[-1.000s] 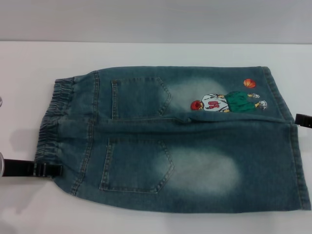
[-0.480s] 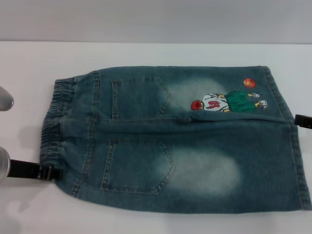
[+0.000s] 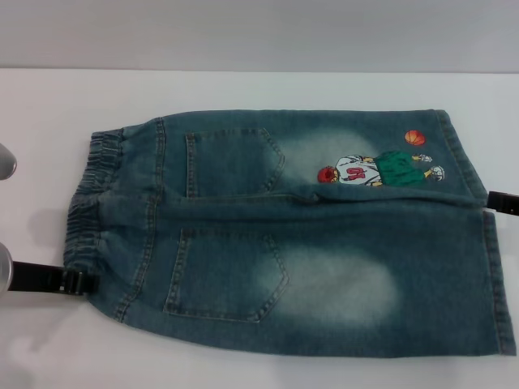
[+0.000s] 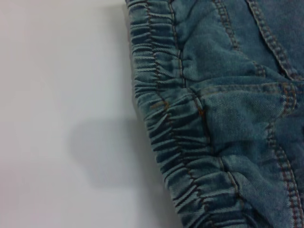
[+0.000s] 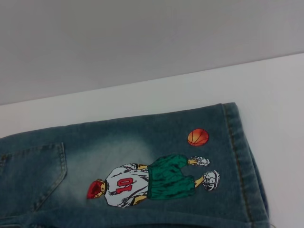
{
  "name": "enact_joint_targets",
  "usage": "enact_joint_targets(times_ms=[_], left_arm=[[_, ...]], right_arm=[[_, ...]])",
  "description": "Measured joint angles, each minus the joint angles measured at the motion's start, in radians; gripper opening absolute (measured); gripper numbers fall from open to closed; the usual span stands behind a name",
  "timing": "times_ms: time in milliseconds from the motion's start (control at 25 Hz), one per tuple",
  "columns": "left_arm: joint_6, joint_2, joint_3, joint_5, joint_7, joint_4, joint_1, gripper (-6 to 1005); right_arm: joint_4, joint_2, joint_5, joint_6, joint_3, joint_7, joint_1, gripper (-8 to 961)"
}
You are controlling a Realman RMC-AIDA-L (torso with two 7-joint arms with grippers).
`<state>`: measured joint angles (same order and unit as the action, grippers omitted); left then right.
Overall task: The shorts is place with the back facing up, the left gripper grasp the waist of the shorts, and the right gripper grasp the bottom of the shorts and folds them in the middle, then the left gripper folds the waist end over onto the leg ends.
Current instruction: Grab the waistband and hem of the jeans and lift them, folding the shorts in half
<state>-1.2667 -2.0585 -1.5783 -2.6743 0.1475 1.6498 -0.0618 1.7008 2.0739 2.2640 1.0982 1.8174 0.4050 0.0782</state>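
The shorts lie flat, long axis sideways: waist left by the left gripper, hems right by the right gripper; neither grip can be made out.

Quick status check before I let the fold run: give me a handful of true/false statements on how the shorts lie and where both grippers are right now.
1. The shorts lie spread flat on the white table, back pockets up. True.
2. The waist of the shorts points to the robot's right. False: the ruffled elastic band is on the robot's left; the straight leg ends are on its right.
3. The left gripper is at the near corner of the waist. True.
4. The shorts are already folded in half. False: both legs lie side by side, unfolded.
5. The right gripper is over the cartoon print. False: it sits at the hem edge, beside the split between the legs.
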Motion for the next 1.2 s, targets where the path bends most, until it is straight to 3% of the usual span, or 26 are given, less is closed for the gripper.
enact_joint_targets(times_ms=[1200], left_arm=[[0.023,0.000,0.022,0.009,-0.048,0.054,0.004,231]], right_arm=[[0.022,0.001,0.029,0.101,0.018,-0.011,0.000,712]])
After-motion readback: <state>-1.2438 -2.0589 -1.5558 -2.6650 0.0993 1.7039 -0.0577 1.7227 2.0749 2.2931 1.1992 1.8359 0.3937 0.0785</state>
